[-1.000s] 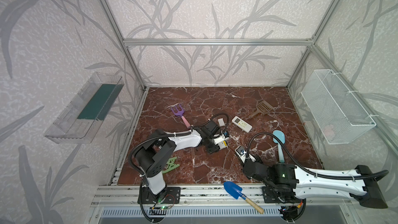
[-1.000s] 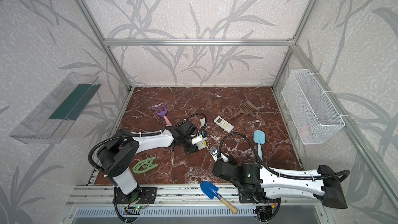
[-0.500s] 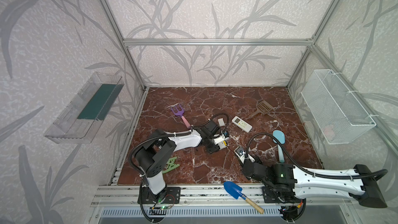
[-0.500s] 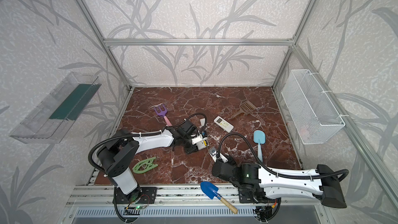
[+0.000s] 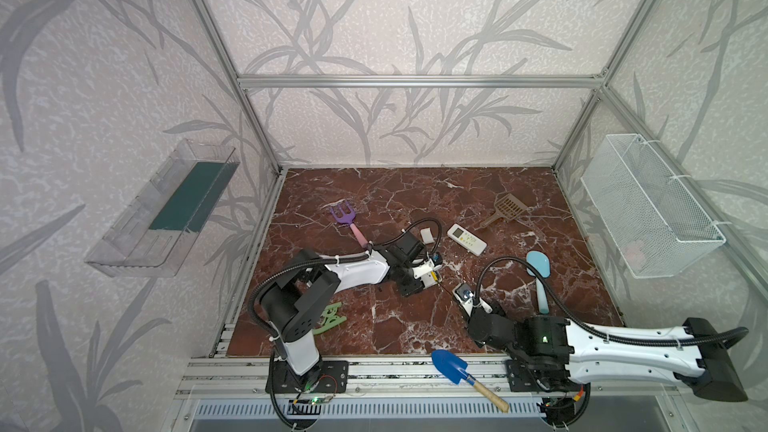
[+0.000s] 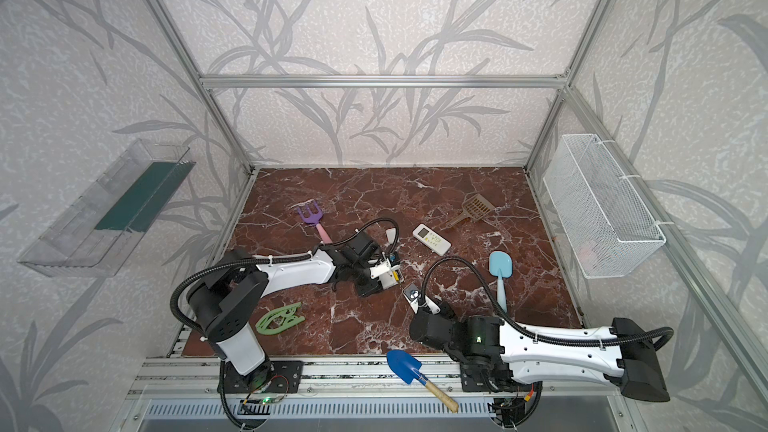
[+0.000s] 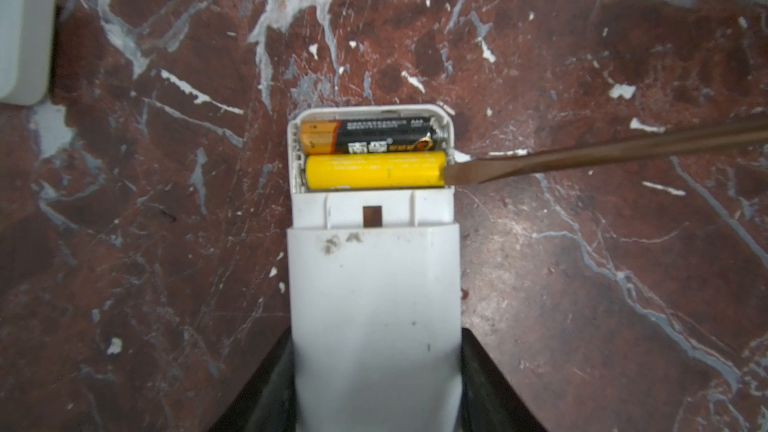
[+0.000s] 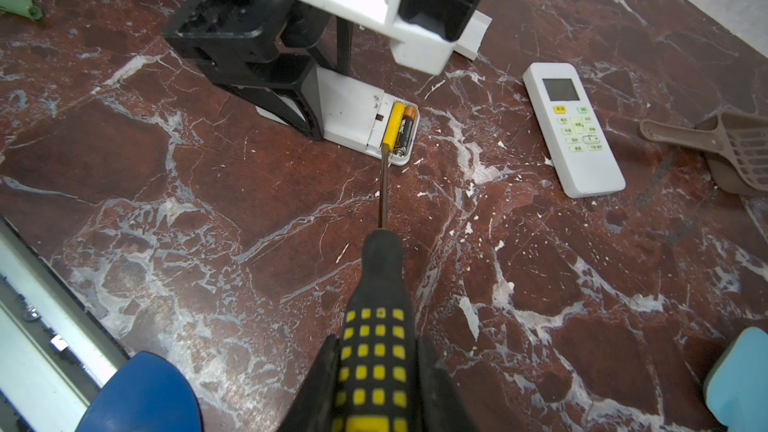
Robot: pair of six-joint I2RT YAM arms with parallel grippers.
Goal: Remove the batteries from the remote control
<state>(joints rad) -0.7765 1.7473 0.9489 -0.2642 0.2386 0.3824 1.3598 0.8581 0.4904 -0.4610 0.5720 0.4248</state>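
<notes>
Entry: my left gripper [image 7: 376, 334] clamps remote [image 7: 374, 276]; cover [image 7: 23, 43] off; yellow battery [image 7: 374, 170], black-orange battery [image 7: 374, 139] both seated, just beyond its jaws. My right gripper [image 8: 376, 344] grips screwdriver [image 8: 379, 280], tip at yellow battery's end. Extraction pending, I judge.

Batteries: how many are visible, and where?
2, both in the open compartment of the held remote: a yellow battery, screwdriver tip at its end, and a black-and-orange battery beside it. The second remote may hide more.
</notes>
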